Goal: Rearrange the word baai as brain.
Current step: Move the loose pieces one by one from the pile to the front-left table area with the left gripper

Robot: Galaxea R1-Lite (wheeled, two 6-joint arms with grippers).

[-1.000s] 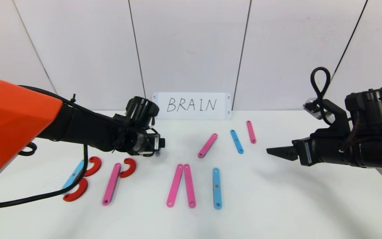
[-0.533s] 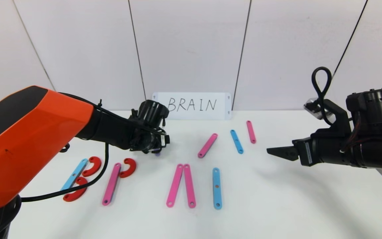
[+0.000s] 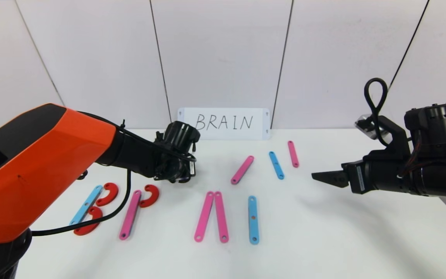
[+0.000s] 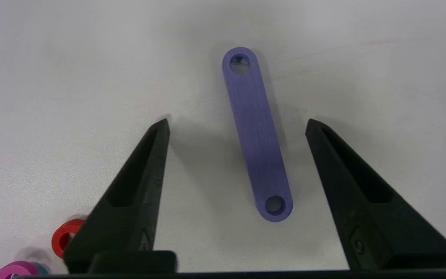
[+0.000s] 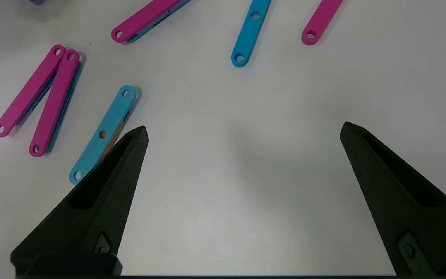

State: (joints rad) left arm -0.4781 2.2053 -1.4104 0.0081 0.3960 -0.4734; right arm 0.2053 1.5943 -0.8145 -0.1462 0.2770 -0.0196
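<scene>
B and a partial R lie at lower left; left hand [image 4: 236,126] straddles the purple strip [image 4: 257,133] – half open, ungripped; right hand [image 5: 242,131] gapes empty – A, N unfinished.

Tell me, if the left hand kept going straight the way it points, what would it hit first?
Most likely the purple strip lying flat on the table: the left hand points down with its open fingers either side of it. How far above it it hangs is unclear.

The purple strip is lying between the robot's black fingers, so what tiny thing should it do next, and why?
Probably close the left gripper on the purple strip. The strip lies flat on the table between the fingers, which don't touch it yet.
</scene>
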